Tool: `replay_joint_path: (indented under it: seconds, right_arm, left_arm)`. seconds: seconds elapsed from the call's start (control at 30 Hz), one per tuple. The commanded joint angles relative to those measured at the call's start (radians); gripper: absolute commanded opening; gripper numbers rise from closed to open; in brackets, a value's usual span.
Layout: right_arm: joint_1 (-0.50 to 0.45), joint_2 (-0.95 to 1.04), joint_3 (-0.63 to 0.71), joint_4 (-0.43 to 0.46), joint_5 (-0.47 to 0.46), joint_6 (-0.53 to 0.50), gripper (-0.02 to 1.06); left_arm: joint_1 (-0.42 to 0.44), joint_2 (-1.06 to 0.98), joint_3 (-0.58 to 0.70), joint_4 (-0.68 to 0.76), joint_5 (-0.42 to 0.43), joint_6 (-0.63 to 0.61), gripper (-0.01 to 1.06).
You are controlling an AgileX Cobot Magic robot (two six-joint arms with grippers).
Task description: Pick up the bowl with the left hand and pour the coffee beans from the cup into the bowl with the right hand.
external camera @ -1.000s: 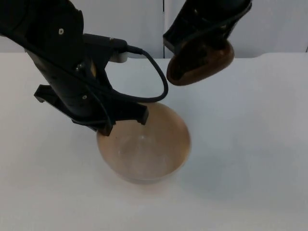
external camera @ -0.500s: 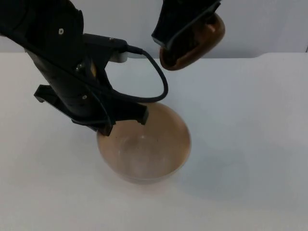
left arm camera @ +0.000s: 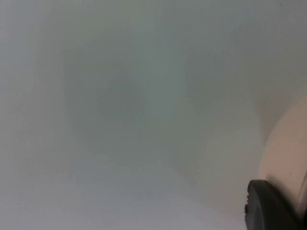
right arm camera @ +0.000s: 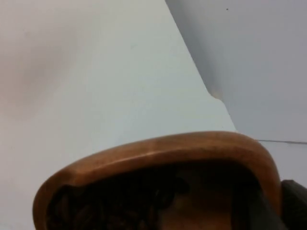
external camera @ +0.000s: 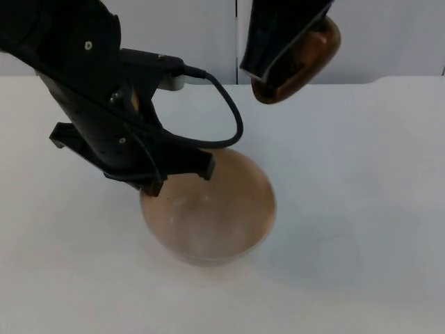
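A pale brown translucent bowl sits in the middle of the top view, nothing visible inside it. My left gripper is shut on its left rim, and the arm covers that edge. The bowl's pale wall appears beside a black fingertip in the left wrist view. High above the bowl's far side, near the wall, my right gripper is shut on a tilted wooden cup. Dark coffee beans lie inside the cup's rim.
The white table top stretches out to the right and in front of the bowl. The grey partition wall closes off the back. A soft shadow lies on the table to the right of the bowl.
The right gripper has lifted the cup higher toward the wall, first swinging left, then back right. The left arm and the bowl have stayed put.
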Motion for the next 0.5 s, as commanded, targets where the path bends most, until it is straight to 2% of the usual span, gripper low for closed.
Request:
replay_joint_path:
  seconds: [0.0, 0.17, 0.3, 0.47]
  right_arm:
    - [0.021, -0.005, 0.025, -0.048, -0.001, 0.037, 0.00]
    - [0.045, -0.005, 0.030, -0.075, -0.001, 0.053, 0.00]
    - [0.082, -0.005, 0.030, -0.155, -0.001, 0.065, 0.00]
    - [0.098, -0.005, 0.030, -0.190, -0.001, 0.065, 0.00]
  left_arm:
    - [-0.003, -0.009, -0.004, -0.007, -0.012, -0.004, 0.00]
    - [-0.003, -0.009, -0.004, -0.007, -0.014, -0.004, 0.00]
    - [-0.003, -0.009, -0.004, -0.007, -0.016, -0.004, 0.00]
    - [-0.003, -0.009, -0.004, -0.007, -0.016, -0.004, 0.00]
